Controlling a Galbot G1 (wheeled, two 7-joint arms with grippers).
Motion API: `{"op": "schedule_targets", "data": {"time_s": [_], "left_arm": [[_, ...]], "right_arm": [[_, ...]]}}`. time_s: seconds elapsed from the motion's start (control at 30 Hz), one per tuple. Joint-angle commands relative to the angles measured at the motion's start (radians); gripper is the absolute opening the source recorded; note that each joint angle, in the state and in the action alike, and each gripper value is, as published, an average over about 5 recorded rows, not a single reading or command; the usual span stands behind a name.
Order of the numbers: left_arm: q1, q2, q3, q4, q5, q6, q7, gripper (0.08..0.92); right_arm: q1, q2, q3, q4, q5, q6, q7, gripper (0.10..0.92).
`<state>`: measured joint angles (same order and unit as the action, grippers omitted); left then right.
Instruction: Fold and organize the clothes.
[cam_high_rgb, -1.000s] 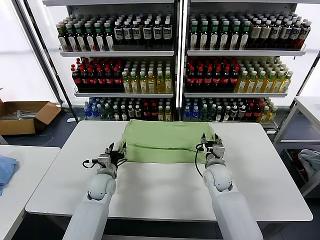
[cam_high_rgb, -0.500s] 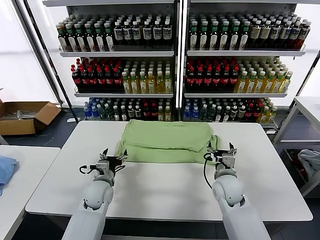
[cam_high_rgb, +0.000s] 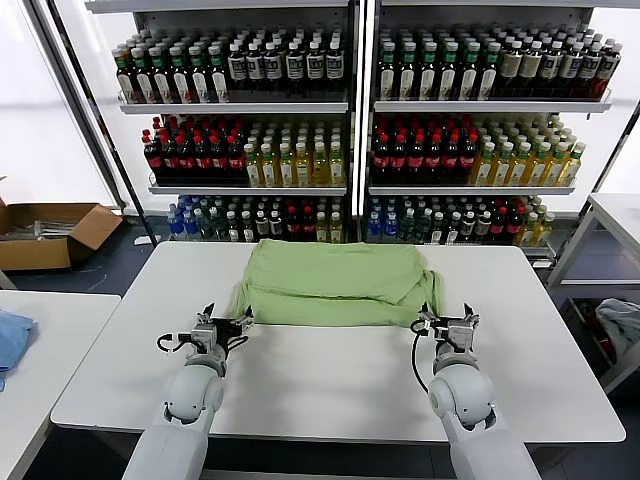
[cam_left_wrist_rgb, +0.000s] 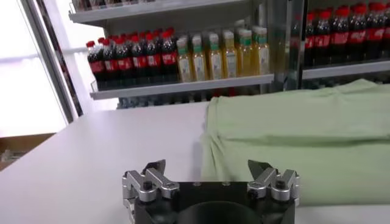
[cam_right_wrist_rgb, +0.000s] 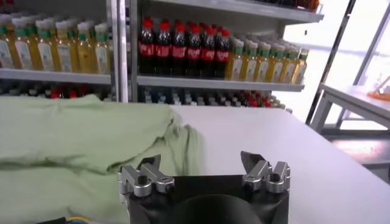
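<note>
Both claws gape wide and empty: left claw (cam_high_rgb: 222, 324) just left of the folded shirt (cam_high_rgb: 335, 283), right claw (cam_high_rgb: 446, 326) at its right corner.

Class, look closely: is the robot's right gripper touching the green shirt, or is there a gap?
Apart. In the head view the open right gripper sits on the near side of the green shirt, with one finger overlapping its corner in the view but held up above the table.

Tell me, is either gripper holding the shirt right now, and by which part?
Nothing is held. The left gripper and right gripper are both open and empty, just short of the shirt on the table.
</note>
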<state>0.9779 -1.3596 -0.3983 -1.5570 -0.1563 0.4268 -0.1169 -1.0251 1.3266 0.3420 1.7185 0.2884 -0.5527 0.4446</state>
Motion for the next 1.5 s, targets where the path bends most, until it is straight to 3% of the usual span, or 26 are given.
{"op": "schedule_targets", "data": {"time_s": [0.03,0.23,0.37,0.77,1.03,1.2,1.5], "left_arm": [[0.001,-0.002,0.000,0.024,0.010,0.009,0.000,0.823],[-0.007,-0.002,0.000,0.053,0.022,0.015,-0.001,0.823],[-0.011,-0.004,-0.001,0.064,0.030,0.022,0.000,0.788],[-0.011,-0.001,0.000,0.065,0.034,0.023,0.016,0.455],[0.073,0.011,0.014,-0.027,0.047,0.011,0.042,0.213],[0.147,0.019,0.019,-0.135,0.054,0.009,0.043,0.096],[0.293,0.020,0.006,-0.350,0.048,0.021,0.014,0.088]], "right_arm": [[-0.011,-0.001,0.001,-0.027,0.008,-0.010,0.006,0.823],[-0.003,0.011,0.001,-0.075,0.023,0.002,0.002,0.811],[0.000,0.019,0.002,-0.089,0.038,0.006,0.004,0.724],[-0.025,0.021,0.005,-0.062,0.045,0.019,0.002,0.377],[-0.049,0.020,0.012,-0.024,0.045,0.024,0.003,0.156],[-0.091,0.017,0.013,0.061,0.044,0.022,0.011,0.130],[-0.249,0.009,0.009,0.326,0.035,0.007,0.039,0.130]]}}
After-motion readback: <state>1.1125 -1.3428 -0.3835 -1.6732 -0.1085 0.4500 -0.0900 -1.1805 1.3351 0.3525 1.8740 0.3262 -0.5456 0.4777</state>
